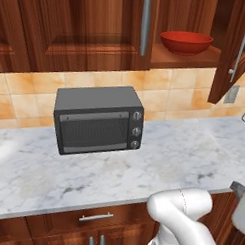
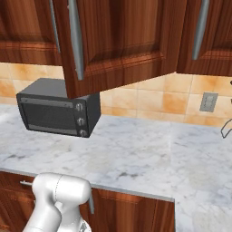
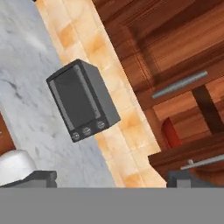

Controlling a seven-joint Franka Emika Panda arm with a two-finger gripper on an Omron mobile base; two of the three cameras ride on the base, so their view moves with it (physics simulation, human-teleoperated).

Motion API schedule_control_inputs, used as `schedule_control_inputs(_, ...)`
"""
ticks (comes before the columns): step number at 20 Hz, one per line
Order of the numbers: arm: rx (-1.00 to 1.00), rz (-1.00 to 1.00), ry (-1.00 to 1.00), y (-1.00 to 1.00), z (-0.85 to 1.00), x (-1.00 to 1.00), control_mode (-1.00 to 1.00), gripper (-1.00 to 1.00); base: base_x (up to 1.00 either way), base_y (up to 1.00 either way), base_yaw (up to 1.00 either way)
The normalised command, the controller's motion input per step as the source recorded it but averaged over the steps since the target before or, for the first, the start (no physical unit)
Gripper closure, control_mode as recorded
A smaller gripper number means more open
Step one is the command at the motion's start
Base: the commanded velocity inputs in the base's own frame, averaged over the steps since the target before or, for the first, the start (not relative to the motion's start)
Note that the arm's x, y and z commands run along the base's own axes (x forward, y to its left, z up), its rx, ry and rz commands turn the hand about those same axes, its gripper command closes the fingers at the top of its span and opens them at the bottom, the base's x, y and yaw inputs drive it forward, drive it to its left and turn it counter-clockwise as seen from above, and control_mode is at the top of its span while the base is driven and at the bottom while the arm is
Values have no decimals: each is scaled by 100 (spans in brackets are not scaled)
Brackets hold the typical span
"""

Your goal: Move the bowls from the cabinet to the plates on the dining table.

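Observation:
A solid red bowl (image 1: 186, 41) sits on the lower shelf of the open dark wooden wall cabinet (image 1: 98, 28), above and to the right of the toaster oven. The cabinet's right door (image 1: 236, 53) stands swung out. In the hand view the red bowl (image 3: 172, 132) shows as a sliver inside the cabinet opening, well beyond my gripper (image 3: 113, 179). The gripper is open, with its two dark fingertips (image 3: 41, 178) far apart and nothing between them. The plates and the dining table are out of view.
A dark grey toaster oven (image 1: 97, 120) stands on the marble counter (image 1: 158, 171) against the tiled wall. An open cabinet door (image 2: 118, 45) hangs over the counter. A wall outlet (image 2: 208, 102) is at the right. Drawers (image 1: 96, 217) sit below the counter.

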Motion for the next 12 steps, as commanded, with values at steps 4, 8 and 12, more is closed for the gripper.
schedule_control_inputs(4, -38, -18, 0, 45, -9, 57, -100, -100, 0, 0, 0)
schedule_control_inputs(8, -28, -21, 0, 27, -1, 73, -100, -100, 0, 0, 0)
schedule_control_inputs(12, -18, -25, 0, 8, 0, 85, -100, -100, 0, 0, 0)
